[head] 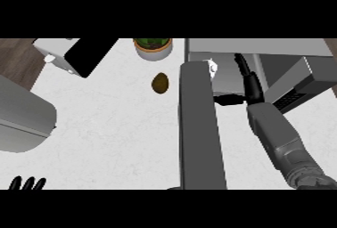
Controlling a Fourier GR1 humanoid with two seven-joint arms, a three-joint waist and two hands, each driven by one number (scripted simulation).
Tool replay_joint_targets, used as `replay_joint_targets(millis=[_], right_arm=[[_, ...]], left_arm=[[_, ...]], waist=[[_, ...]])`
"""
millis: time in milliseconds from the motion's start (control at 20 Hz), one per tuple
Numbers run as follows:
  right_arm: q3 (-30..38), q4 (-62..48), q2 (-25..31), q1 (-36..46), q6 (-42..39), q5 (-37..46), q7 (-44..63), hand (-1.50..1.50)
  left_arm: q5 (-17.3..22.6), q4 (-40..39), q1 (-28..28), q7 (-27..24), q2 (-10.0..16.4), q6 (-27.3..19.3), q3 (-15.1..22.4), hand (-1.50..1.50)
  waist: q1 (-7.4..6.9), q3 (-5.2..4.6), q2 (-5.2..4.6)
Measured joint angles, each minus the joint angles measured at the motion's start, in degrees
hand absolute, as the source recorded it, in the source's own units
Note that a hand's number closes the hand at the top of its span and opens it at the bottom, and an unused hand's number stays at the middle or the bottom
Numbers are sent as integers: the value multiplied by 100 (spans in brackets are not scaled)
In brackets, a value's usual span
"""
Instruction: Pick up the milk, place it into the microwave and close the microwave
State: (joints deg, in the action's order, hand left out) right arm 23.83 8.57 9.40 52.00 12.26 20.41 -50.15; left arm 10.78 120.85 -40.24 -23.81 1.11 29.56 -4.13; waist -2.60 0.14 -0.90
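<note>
The job looks to be past its middle. The milk [211,67], a small white thing half hidden behind the top end of the open door [201,133], seems to stand inside the microwave [263,47] at the table's [112,133] 1 o'clock corner, though I cannot tell exactly what it rests on. So picking up and placing look done. What is left is to draw the arm out and swing the door shut.

The right hand [252,89] reaches into the opening, its fingers [241,62] stretched straight toward 12 o'clock and its thumb out toward 9 o'clock. It is spread and holds nothing. The milk lies at about 10 o'clock from the palm, just beside the fingers with a narrow gap between them, not touching as far as I can see.

The left hand [26,183] rests at the 7 o'clock edge, fingers up and relaxed.

The door stands wide open, running from the microwave down toward 6 o'clock, left of the right forearm.
</note>
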Motion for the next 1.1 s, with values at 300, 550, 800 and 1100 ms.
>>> replay_joint_targets(millis=[300, 550, 800, 1100], right_arm=[[-58, 250, -28, -441, -555, -136, -196, -150], [-214, 683, -300, -1054, -818, -237, -296, -150], [-417, 1292, -486, -1840, -1199, -334, -384, -150], [-642, 2415, -528, -2797, -1751, -529, -340, -150]], left_arm=[[-401, 146, 156, 288, -84, -275, 551, -150], [-714, -8, 412, 378, -100, -412, 893, -150], [-894, -95, 749, 737, -107, -551, 1287, 150], [-1379, -439, 1399, 1213, -101, -772, 1751, 150]], waist=[[167, -8, 66], [298, -16, 119], [417, -22, 150], [520, -27, 169]])
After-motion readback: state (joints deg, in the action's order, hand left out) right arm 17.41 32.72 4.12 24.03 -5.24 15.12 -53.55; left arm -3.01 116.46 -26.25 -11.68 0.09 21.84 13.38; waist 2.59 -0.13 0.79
